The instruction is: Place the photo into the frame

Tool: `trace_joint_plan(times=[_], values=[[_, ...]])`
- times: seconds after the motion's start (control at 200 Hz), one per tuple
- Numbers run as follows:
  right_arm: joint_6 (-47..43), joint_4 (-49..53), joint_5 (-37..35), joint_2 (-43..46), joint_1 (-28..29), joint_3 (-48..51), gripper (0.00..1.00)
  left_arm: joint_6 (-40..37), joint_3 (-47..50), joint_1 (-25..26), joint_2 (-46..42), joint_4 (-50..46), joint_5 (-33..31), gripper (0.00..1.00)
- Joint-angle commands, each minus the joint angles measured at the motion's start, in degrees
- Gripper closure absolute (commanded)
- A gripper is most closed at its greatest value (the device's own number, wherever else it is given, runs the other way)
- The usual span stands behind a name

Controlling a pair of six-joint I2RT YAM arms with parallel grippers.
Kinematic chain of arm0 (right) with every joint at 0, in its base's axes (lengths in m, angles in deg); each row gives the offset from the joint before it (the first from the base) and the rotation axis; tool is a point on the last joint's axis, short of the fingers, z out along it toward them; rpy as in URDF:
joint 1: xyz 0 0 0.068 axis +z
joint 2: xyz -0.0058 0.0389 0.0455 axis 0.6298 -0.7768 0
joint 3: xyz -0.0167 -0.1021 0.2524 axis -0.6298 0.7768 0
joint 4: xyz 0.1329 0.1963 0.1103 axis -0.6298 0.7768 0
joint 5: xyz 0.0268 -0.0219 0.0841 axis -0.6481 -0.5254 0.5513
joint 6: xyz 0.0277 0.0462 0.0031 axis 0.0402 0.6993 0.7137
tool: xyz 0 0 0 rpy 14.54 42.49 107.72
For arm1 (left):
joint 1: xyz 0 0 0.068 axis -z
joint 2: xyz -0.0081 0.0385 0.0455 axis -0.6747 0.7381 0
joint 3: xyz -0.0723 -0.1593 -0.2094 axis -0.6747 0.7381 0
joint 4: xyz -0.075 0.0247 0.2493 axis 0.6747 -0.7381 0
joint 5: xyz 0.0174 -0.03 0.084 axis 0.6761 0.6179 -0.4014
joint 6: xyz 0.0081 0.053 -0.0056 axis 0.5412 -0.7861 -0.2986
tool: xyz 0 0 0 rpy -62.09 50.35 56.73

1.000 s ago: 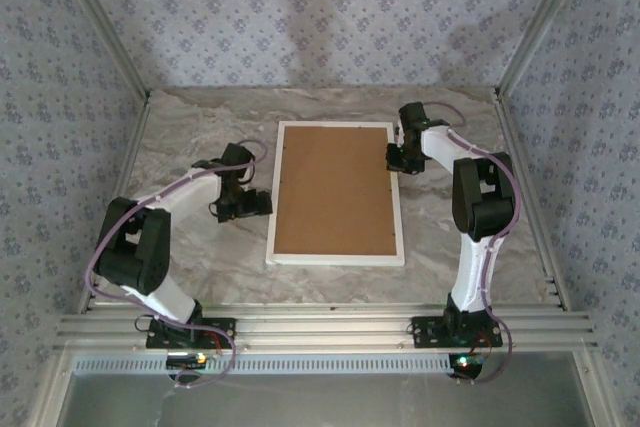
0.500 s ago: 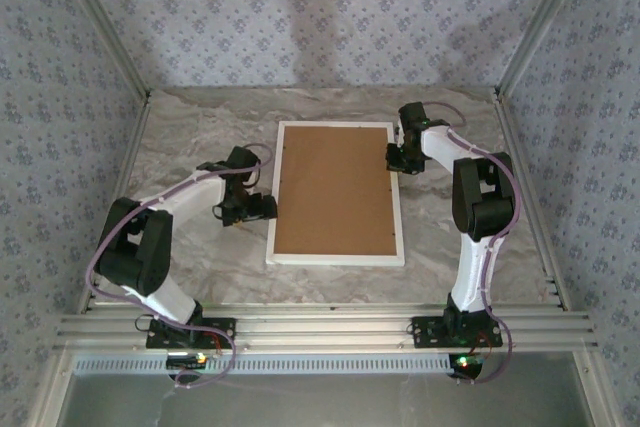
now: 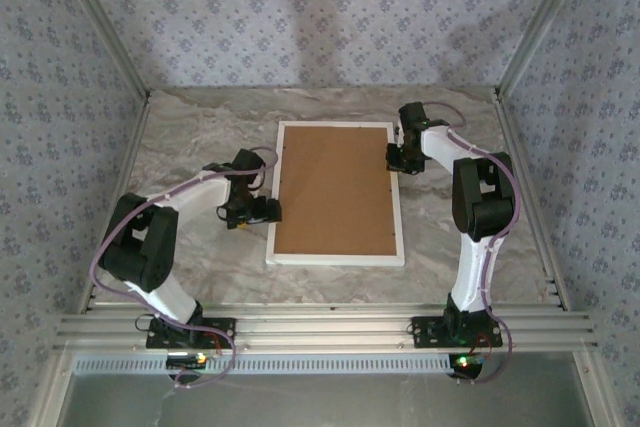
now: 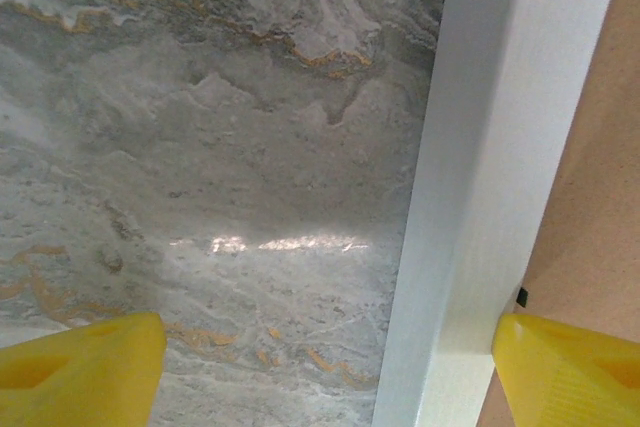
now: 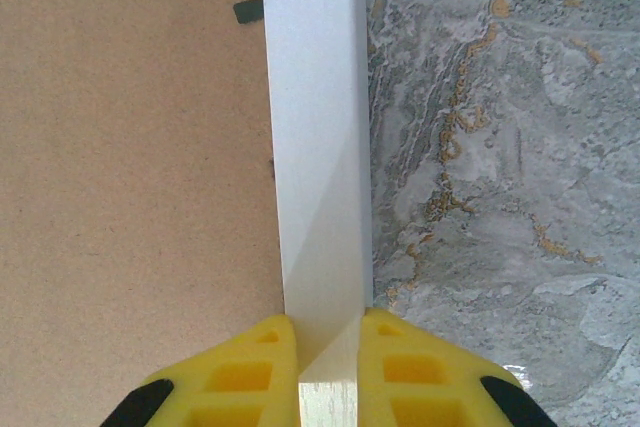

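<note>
Frame (image 3: 335,259) first: we see it lying flat on the marble table (image 3: 190,147), back side up. Its thin white moulding runs around a plain brown backing board (image 3: 335,190) set inside it. Everything else we place against that frame.

At the frame's left long side, a little toward the near end, the left claw (image 3: 262,211) hangs low with its jaws spread wide. In its wrist view the yellow fingers (image 4: 85,365) straddle the white left rail, one over bare marble outside the frame and the other over the brown board inside it. We cannot tell whether either finger touches the rail, and the claw grips nothing.

At the frame's right long side, toward the far end, the right claw (image 3: 397,159) is closed on the rail. Its wrist view shows the two fingers pressed close on either side of the white strip — board on the inner side, marble on the outer. A small dark clip (image 5: 250,10) sits on the board just beside the rail, farther along.
</note>
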Motion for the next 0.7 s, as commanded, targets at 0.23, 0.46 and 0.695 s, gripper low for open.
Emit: trace_joint_plan(times=[0.23, 0.46, 0.695], values=[[0.88, 1.66, 1.63, 0.09, 1.08, 0.27, 0.85, -0.48, -1.59, 1.21, 7.02, 1.50, -0.09, 0.15], [0.88, 1.39, 1.69, -0.01, 1.17, 0.10, 0.85, -1.63, -3.09, 3.98, 12.16, -0.70, -1.36, 0.15], [0.84, 1.75, 1.81, -0.11, 1.34, -0.19, 0.85, -1.38, -4.29, 6.07, 13.75, -1.33, -2.59, 0.15]])
